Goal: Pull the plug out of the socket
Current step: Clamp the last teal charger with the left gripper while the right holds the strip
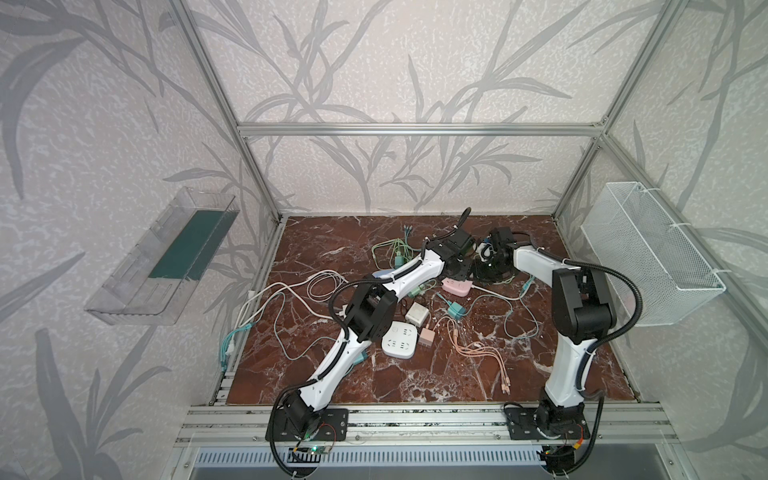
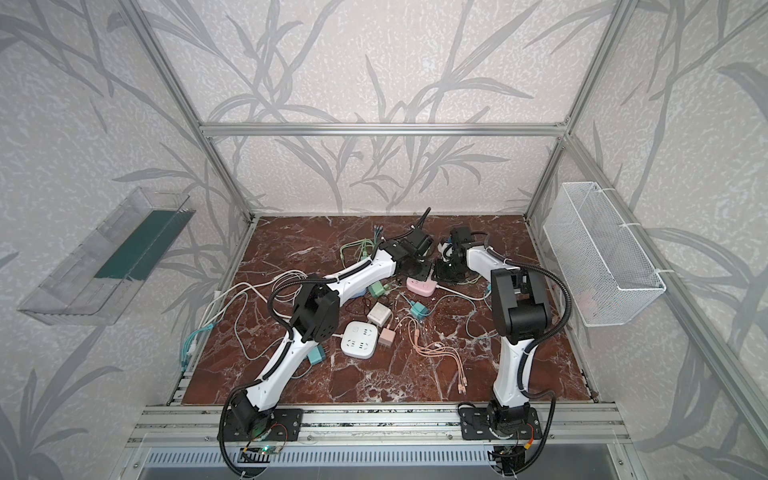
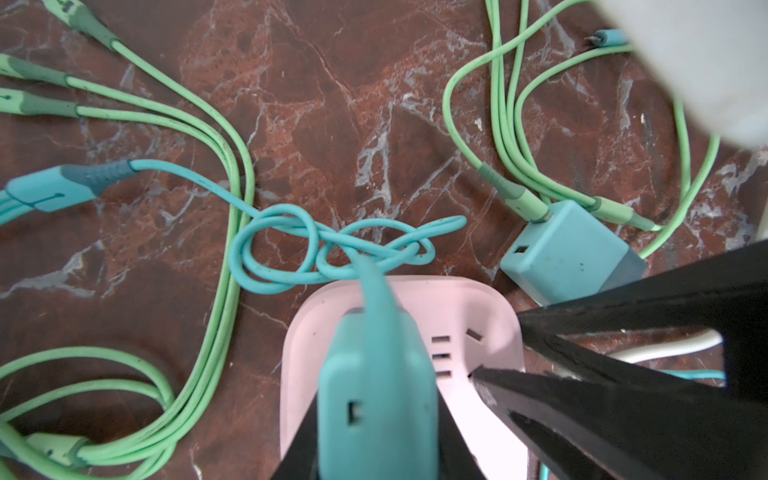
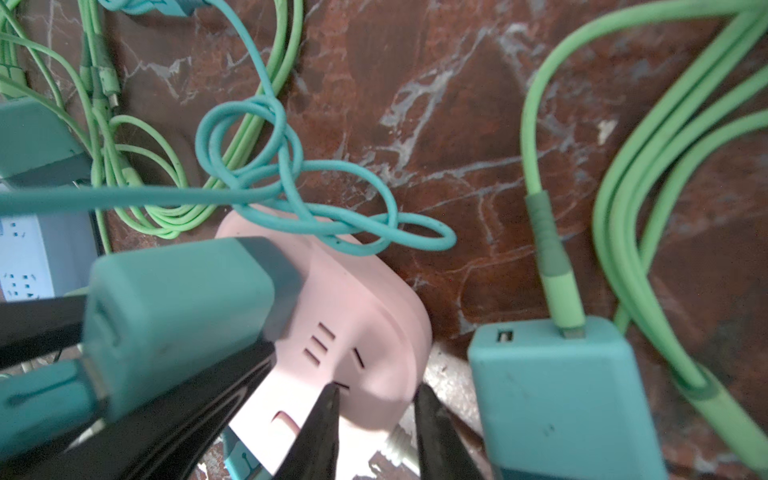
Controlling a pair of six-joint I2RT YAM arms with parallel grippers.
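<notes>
my left fingers (image 3: 301, 457) are clenched on the teal plug (image 3: 376, 395), which stands between them, seated in the pink socket (image 3: 478, 316) underneath. just beside, my right fingers (image 4: 318, 440) pinch that socket's edge, low on the table (image 3: 374, 104).

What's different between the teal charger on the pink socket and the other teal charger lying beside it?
The plugged charger stands on the socket, clamped by the left end effector; the loose charger lies on the table, held by nothing. The plugged charger feeds a teal cable, the loose charger a green cable. Both are teal cubes with one empty port.
</notes>
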